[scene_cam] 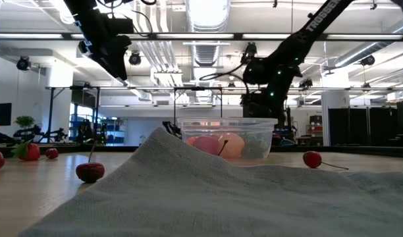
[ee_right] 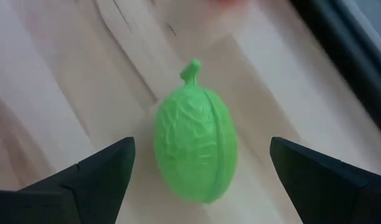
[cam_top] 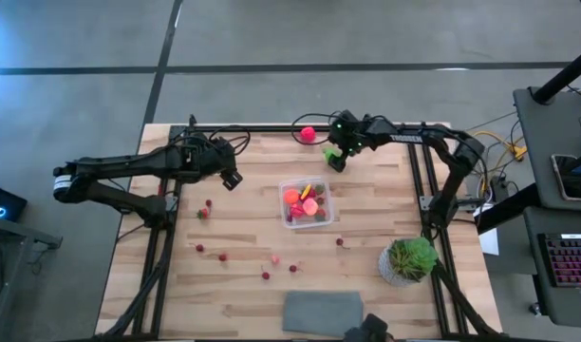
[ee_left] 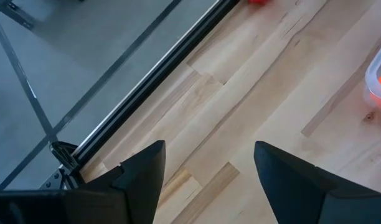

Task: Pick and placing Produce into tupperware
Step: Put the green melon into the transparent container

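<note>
1. Right gripper (ee_right: pixel 200 180) spread wide, straddling a ribbed bright-green toy vegetable with a short stem (ee_right: pixel 195 146) on the pale wooden table (cam_top: pixel 243 204), at twelve o'clock from the tub.
2. Clear square plastic tub with rounded corners (cam_top: pixel 308 202) at table centre, holding red, pink and orange pieces (several).
3. Left gripper (ee_left: pixel 206 180) parted, empty, at nine o'clock from the tub.
4. "TROSSEN" partly legible on the right arm (scene_cam: pixel 320 20).
5. Small dark-red berries (cam_top: pixel 222 256) scattered at seven o'clock.
</note>
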